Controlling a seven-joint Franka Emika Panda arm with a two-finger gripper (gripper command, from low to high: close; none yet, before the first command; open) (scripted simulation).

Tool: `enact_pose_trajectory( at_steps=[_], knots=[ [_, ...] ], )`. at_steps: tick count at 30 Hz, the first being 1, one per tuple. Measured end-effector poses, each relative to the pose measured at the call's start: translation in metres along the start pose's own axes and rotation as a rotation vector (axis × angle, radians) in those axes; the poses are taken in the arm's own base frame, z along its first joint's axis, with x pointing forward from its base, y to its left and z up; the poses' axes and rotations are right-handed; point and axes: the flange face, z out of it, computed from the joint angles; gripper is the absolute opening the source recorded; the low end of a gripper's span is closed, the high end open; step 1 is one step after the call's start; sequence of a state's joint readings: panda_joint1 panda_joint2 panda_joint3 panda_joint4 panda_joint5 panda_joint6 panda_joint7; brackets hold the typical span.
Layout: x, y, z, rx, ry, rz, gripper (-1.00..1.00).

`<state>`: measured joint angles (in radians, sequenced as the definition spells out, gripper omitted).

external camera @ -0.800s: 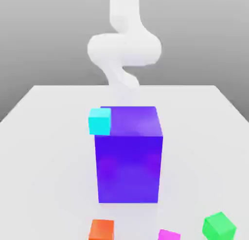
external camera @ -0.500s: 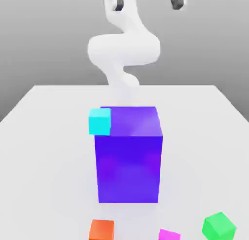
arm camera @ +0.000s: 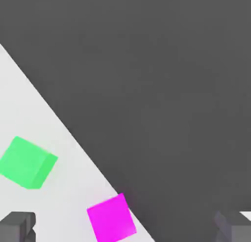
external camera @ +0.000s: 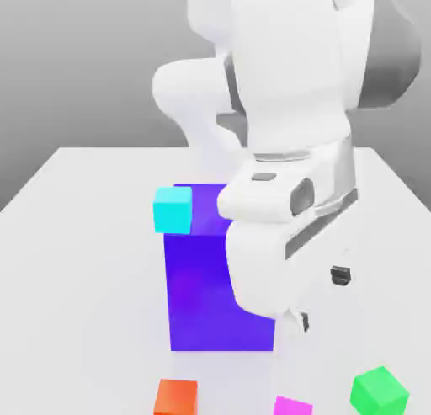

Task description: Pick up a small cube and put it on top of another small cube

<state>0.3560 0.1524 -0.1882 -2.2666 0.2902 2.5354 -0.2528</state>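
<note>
The fingers [arm camera: 128, 228] stand spread as wide as they go and grip nothing; in the hand view each dark fingertip sits at an opposite lower corner of the picture, one fingertip [arm camera: 17, 226] on one side and the other across from it, with open space between them. The magenta cube [arm camera: 111, 218] lies on the table [arm camera: 63, 197] inside that span, nearer the middle than either tip, though a little off toward the first fingertip's side; it is well apart from both pads and sits turned somewhat against the line that joins them, so its faces are not square to the fingers. It rests right at the table's edge, where the pale surface gives way to dark ground. The green cube [arm camera: 27, 162] lies on the same table beyond the first fingertip's side of the magenta one, near it but not touching, also turned at an angle.

In the exterior view the hand [external camera: 290, 236] hangs above the near part of the table, in front of the big purple block [external camera: 198, 295]; the magenta cube [external camera: 292, 406] sits below it at the picture's lower edge, and the green cube [external camera: 380, 390] to that view's right of it.

My judgement: the pick has not begun; the coming move calls for a descent straight toward the magenta cube with a small sideways correction and probably a slight wrist turn, so the pads meet flat faces rather than corners.
</note>
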Motion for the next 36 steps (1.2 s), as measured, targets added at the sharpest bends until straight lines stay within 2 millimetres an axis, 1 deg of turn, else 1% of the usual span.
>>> enact_pose_trajectory(
  at_steps=[4,7,11,12,17,18,19,20,23,24,26,30,31,32,34,35,36],
  knots=[
    [-0.01,0.001,0.06,-0.052,-0.082,-0.141,0.0],
    [-0.021,0.004,0.099,-0.098,-0.14,-0.25,0.0],
    [-0.03,0.011,0.157,-0.112,-0.157,-0.284,0.0],
    [-0.032,0.013,0.168,-0.112,-0.158,-0.284,-1.0],
    [-0.032,0.013,0.168,-0.111,-0.16,-0.284,-1.0],
    [-0.033,0.013,0.174,-0.111,-0.16,-0.284,-1.0],
    [-0.032,0.012,0.168,-0.112,-0.16,-0.285,-1.0],
    [-0.03,0.011,0.158,-0.112,-0.16,-0.286,-1.0],
    [-0.025,0.004,0.119,-0.11,-0.161,-0.292,-1.0],
    [-0.024,-0.01,0.111,-0.106,-0.164,-0.336,-1.0],
    [-0.025,-0.045,0.099,-0.094,-0.171,-0.458,-1.0],
    [-0.033,-0.117,0.081,-0.074,-0.184,-0.719,-1.0],
    [-0.036,-0.125,0.087,-0.072,-0.185,-0.75,-1.0],
    [-0.038,-0.128,0.097,-0.071,-0.185,-0.765,-1.0],
    [-0.042,-0.127,0.124,-0.071,-0.186,-0.776,-1.0],
    [-0.044,-0.126,0.133,-0.07,-0.187,-0.777,1.0],
    [-0.044,-0.126,0.133,-0.07,-0.187,-0.777,1.0]
  ],
)
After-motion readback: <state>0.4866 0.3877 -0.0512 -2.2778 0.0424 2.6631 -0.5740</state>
